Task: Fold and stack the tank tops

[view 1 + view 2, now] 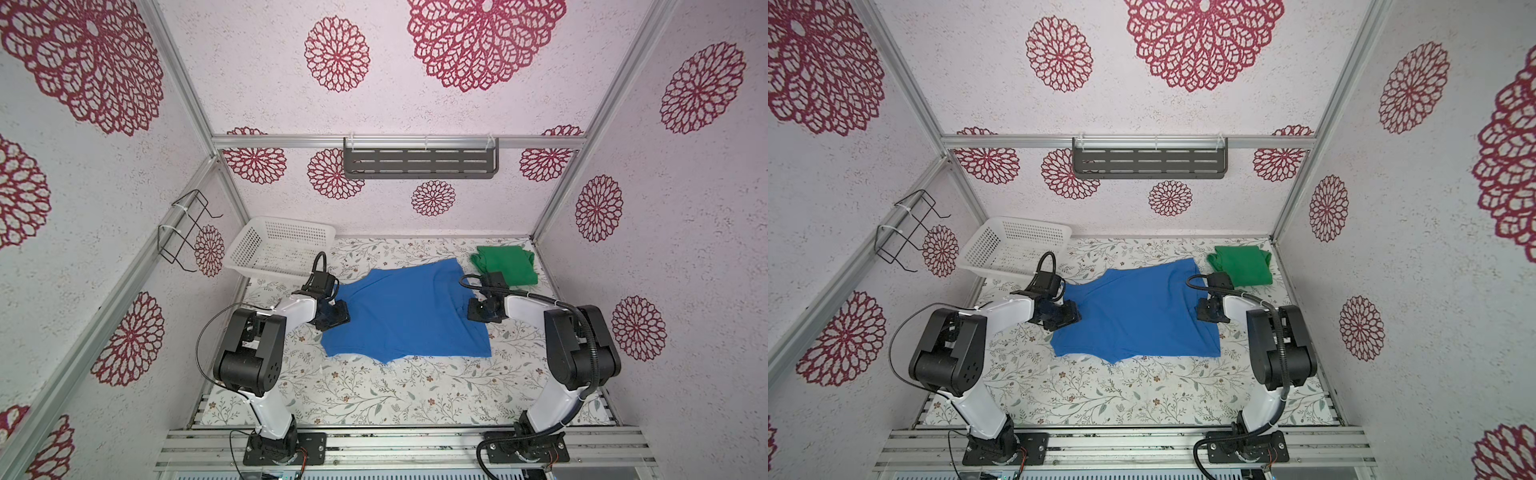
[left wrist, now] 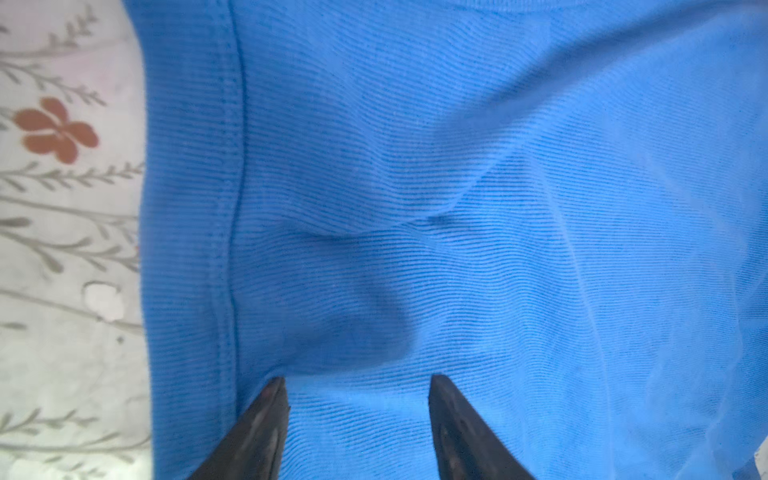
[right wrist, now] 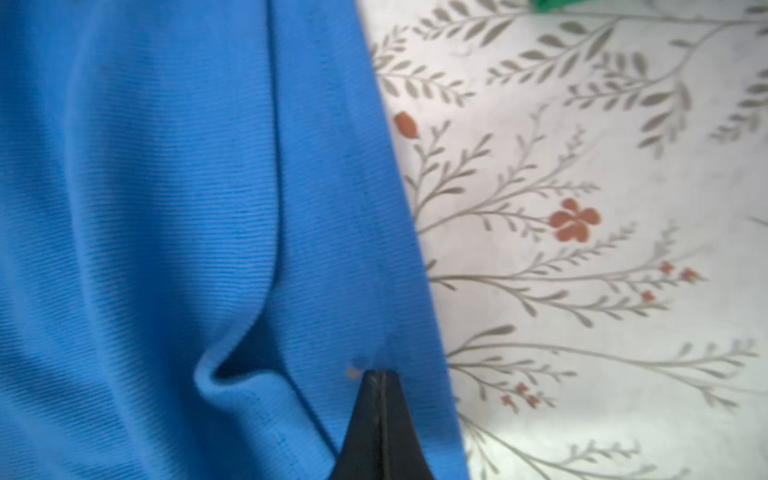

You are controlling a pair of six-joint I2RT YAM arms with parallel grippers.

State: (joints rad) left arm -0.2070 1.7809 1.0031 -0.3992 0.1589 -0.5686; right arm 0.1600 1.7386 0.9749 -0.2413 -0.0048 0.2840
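Basket (image 1: 277,248) sits empty at the far left corner, not in play. Left claw (image 1: 341,318) is down on the left edge of the blue tank top (image 1: 409,322); in the wrist view its fingers (image 2: 266,419) stand apart, released, tips on the cloth just inside the stitched hem, nothing pinched. The blue top lies spread mid-table on the floral cover (image 1: 374,395), mostly flat, with a long crease near its right side. Right claw (image 3: 380,376) is clenched, tips pressed together on the blue top's right edge band beside a bunched ridge; can't tell if a fold is actually caught between them. Green tank top (image 1: 505,266) is already folded, parked at the far right corner, just beyond the right arm. My read: green is done, and the first fold of the blue is being set up, with each claw taking a side edge. Next move needs the left claw to close on the hem, the right pinch confirmed, then both lifting together and carrying the edge over evenly; a one-sided grab would skew the fold.
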